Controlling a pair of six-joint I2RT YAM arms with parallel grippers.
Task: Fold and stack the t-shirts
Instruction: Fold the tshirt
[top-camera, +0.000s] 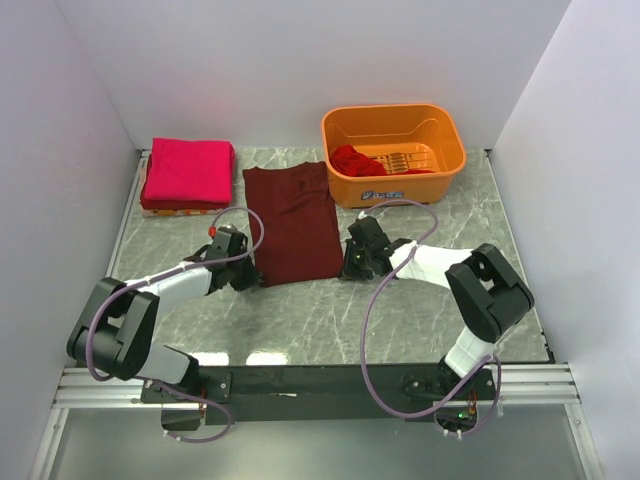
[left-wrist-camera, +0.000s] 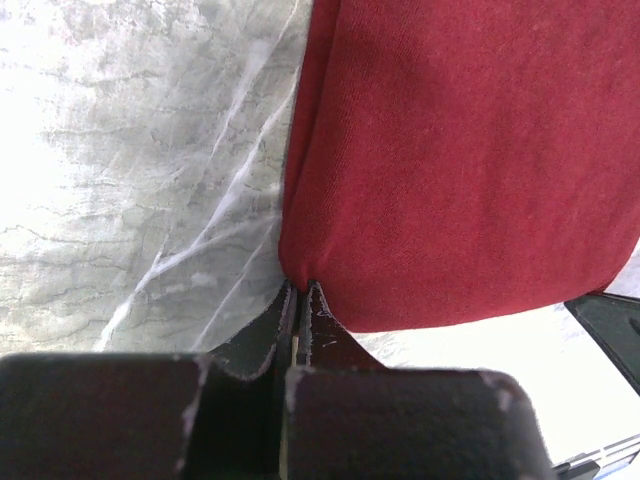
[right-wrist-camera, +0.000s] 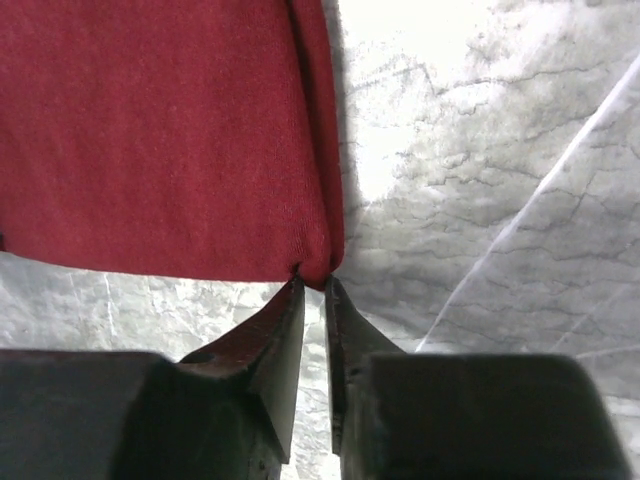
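A dark maroon t-shirt (top-camera: 295, 222) lies folded lengthwise in the middle of the table. My left gripper (top-camera: 248, 272) is shut on its near left corner (left-wrist-camera: 300, 272). My right gripper (top-camera: 350, 268) is shut on its near right corner (right-wrist-camera: 318, 270). A bright pink-red t-shirt (top-camera: 188, 172) lies folded at the back left. A brighter red t-shirt (top-camera: 360, 160) lies crumpled in the orange basket (top-camera: 395, 150).
The orange basket stands at the back right, just beyond the maroon shirt's far right corner. White walls close in the table on three sides. Marble tabletop (top-camera: 400, 320) shows around both arms.
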